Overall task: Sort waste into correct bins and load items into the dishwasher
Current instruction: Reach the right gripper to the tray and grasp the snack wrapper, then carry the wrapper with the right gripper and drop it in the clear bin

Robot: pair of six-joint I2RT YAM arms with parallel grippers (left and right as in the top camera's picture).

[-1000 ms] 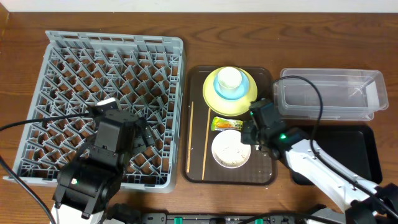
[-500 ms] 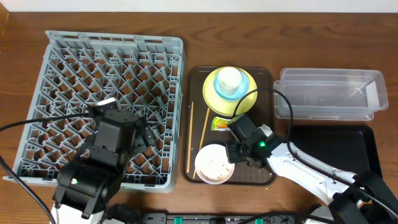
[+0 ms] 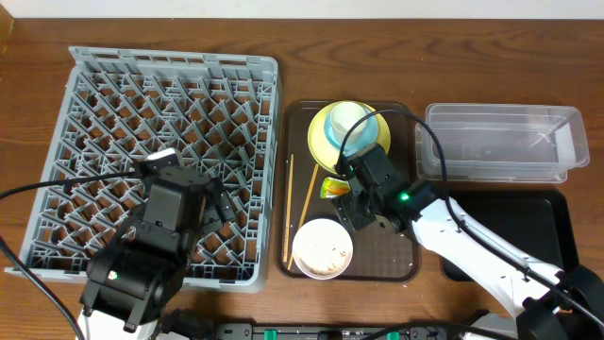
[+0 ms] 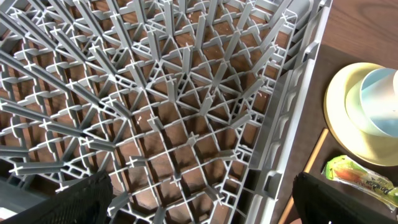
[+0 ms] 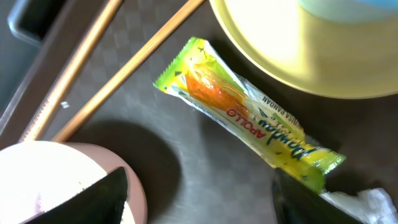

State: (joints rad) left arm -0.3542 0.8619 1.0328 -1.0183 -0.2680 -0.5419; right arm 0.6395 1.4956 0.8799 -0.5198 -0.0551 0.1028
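The right tool (image 5: 199, 190) hangs with its fingers spread and empty, and the snack wrapper (image 5: 245, 121) lies flat on the brown tray (image 5: 186, 168) just ahead of them. I'd judge it feather-light, crinkly and slick, so best pinched across its narrow middle. The yellow plate (image 5: 280, 68) crowds the far side, with the chopsticks (image 5: 118, 74) and white bowl (image 5: 56, 180) by one finger and the tissue (image 5: 360, 199) by the other. The left tool (image 4: 202, 199) gapes over the dish rack (image 4: 186, 112).
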